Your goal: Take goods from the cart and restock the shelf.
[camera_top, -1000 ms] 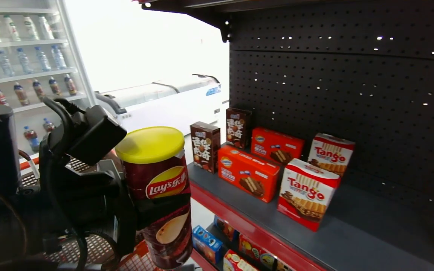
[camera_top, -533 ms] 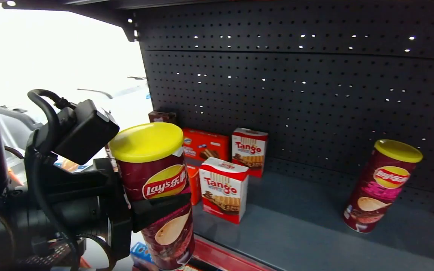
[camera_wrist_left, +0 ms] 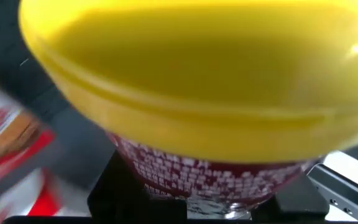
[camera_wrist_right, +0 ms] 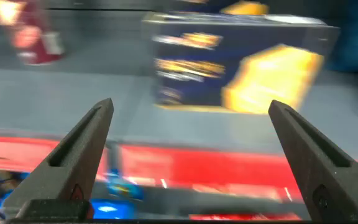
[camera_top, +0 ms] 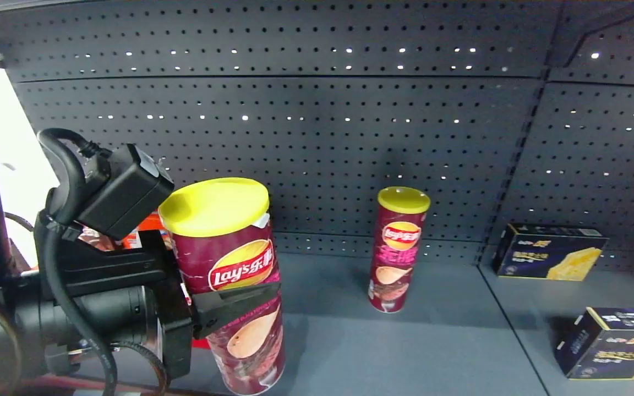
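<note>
The chip can (camera_top: 228,258) stood upright at the shelf's (camera_top: 405,352) front left, clamped around its middle by the left tool (camera_top: 240,308). Whether its base sat over the shelf was unclear. Released half over the front edge or tilted, the tall can would likely topple. A wide swing could knock the 2nd can (camera_top: 397,250) near the back. The right tool (camera_wrist_right: 191,155) gaped empty before a dark box (camera_wrist_right: 229,62).

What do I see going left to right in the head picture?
The held chip can in the left pincer → standing chip can → rear dark blue box → front dark blue box.
</note>
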`<state>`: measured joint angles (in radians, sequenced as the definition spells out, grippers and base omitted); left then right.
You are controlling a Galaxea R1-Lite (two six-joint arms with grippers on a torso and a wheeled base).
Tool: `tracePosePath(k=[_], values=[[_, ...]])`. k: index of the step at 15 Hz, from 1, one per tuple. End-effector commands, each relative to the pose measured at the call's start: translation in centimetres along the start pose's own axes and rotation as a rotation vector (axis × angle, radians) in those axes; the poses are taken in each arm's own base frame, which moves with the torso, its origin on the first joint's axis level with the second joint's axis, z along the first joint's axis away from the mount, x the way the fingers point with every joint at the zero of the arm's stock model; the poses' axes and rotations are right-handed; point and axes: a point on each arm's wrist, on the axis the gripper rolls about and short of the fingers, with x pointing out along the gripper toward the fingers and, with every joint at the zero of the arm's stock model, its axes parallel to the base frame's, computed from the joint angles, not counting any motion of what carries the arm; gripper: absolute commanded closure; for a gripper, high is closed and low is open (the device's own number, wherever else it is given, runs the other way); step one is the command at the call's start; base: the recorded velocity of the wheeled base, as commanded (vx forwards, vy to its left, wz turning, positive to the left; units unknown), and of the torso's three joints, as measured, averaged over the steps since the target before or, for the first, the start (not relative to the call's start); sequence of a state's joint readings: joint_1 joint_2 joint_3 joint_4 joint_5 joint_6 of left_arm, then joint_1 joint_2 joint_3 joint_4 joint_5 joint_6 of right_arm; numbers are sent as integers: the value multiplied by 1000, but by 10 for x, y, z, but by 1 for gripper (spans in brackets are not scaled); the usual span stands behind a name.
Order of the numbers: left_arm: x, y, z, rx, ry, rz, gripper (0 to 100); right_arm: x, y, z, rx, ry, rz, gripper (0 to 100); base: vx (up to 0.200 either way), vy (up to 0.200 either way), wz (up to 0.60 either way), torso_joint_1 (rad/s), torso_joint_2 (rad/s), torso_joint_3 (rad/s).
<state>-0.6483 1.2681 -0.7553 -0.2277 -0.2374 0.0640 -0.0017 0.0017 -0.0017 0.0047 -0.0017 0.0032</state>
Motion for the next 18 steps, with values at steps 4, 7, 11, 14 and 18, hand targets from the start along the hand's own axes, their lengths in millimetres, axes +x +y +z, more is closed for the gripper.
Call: tracePosePath(k=[4, 7, 11, 14, 18], values=[[0, 2, 0, -2, 0, 8, 100, 0, 0, 0, 0, 1, 0, 0, 0, 0, 0, 0, 0, 0], [0, 2, 0, -2, 0, 13, 100, 0, 0, 0, 0, 1, 0, 0, 0, 0, 0, 0, 0, 0], [0, 3, 2, -2, -4, 16, 100, 0, 0, 0, -2, 1, 0, 0, 0, 0, 0, 0, 0, 0], [-1, 3, 5, -1, -17, 27, 100, -2, 0, 10, -21, -21, -18, 0, 0, 0, 0, 0, 0, 0], [-1, 4, 8, 1, -27, 34, 100, 20, 3, 139, -15, -53, 150, 0, 0, 0, 0, 0, 0, 0]])
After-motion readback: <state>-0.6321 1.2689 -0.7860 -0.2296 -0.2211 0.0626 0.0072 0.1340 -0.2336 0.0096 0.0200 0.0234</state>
